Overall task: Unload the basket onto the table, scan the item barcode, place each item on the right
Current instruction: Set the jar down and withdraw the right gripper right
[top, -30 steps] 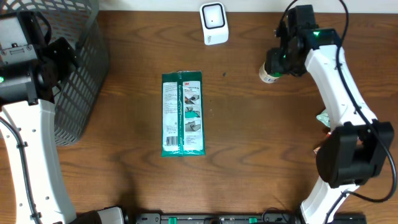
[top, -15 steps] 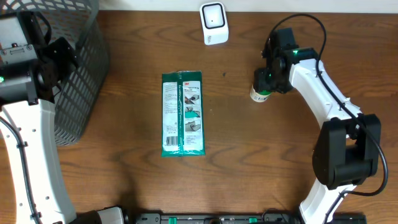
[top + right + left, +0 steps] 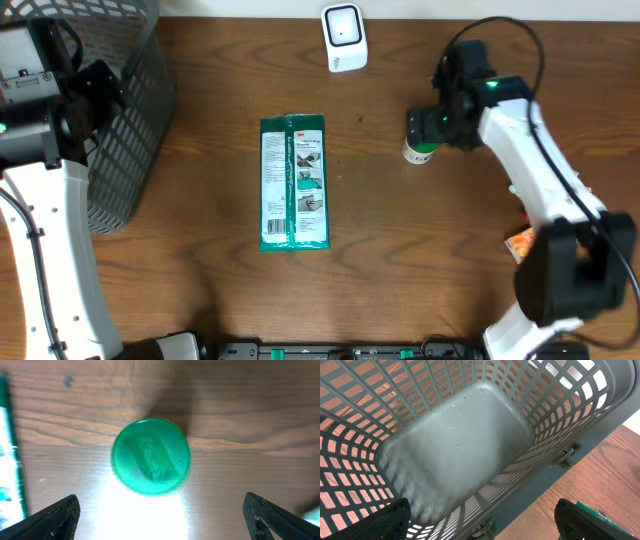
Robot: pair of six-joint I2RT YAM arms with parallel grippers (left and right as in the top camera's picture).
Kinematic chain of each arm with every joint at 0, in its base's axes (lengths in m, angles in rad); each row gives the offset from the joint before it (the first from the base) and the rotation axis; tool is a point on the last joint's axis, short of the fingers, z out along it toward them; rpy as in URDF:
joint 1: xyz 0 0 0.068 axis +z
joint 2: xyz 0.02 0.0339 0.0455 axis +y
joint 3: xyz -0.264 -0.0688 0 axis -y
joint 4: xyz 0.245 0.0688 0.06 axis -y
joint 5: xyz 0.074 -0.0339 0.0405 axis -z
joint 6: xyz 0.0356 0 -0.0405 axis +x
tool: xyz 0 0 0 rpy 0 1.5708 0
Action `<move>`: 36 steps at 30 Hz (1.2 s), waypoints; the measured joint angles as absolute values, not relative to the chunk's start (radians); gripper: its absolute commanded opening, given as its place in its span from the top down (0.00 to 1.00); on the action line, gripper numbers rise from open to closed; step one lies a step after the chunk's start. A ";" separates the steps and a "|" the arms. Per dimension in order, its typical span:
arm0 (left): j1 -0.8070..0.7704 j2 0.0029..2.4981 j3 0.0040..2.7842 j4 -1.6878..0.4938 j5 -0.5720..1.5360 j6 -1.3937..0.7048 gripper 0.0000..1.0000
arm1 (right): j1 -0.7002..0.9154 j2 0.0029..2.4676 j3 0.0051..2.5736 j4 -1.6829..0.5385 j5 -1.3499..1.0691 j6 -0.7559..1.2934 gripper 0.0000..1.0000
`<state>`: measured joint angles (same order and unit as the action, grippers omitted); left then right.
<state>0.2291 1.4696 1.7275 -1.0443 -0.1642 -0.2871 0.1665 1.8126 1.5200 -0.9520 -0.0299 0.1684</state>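
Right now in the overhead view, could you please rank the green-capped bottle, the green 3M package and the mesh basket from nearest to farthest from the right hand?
1. Green-capped bottle, directly below the right hand.
2. Green 3M package, mid-table, toward the left.
3. Mesh basket, far left edge.

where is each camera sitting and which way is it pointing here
Overhead: fixed above the brown wooden table, facing straight down; shows white left arm, white right arm, grey plastic mesh basket, green-and-white flat packet, white box-shaped scanner.
Left wrist: on the left arm, facing down into the basket; fingertips of the open left tool at the bottom corners.
Right wrist: facing straight down at the small green-lidded bottle; fingertips of the open right tool at the bottom corners.
Shared: overhead and right wrist both show the bottle and packet.
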 measured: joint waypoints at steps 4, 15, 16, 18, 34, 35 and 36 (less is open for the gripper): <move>0.229 1.470 1.728 -1.044 -0.164 -0.287 0.07 | 0.150 1.679 1.528 -0.987 -0.030 0.168 0.01; 0.229 1.470 1.728 -1.044 -0.164 -0.287 0.07 | 0.128 1.446 1.541 -1.145 -0.029 0.168 0.01; 0.229 1.470 1.728 -1.044 -0.164 -0.287 0.08 | 0.128 1.445 1.541 -1.161 -0.029 0.168 0.01; 0.229 1.470 1.728 -1.044 -0.164 -0.287 0.08 | 0.128 1.447 1.541 -1.187 -0.029 0.168 0.01; 0.229 1.470 1.728 -1.044 -0.164 -0.287 0.08 | 0.128 1.449 1.444 -1.171 -0.029 0.152 0.01; 0.229 1.470 1.728 -1.044 -0.164 -0.287 0.08 | 0.128 1.449 1.433 -1.163 -0.029 0.152 0.01; 0.229 1.470 1.728 -1.044 -0.164 -0.287 0.08 | 0.128 1.449 1.422 -1.155 -0.029 0.151 0.01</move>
<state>0.2291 1.4696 1.7275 -1.0443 -0.1642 -0.2871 0.1276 1.4490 1.4223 -1.1549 -0.0292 0.1513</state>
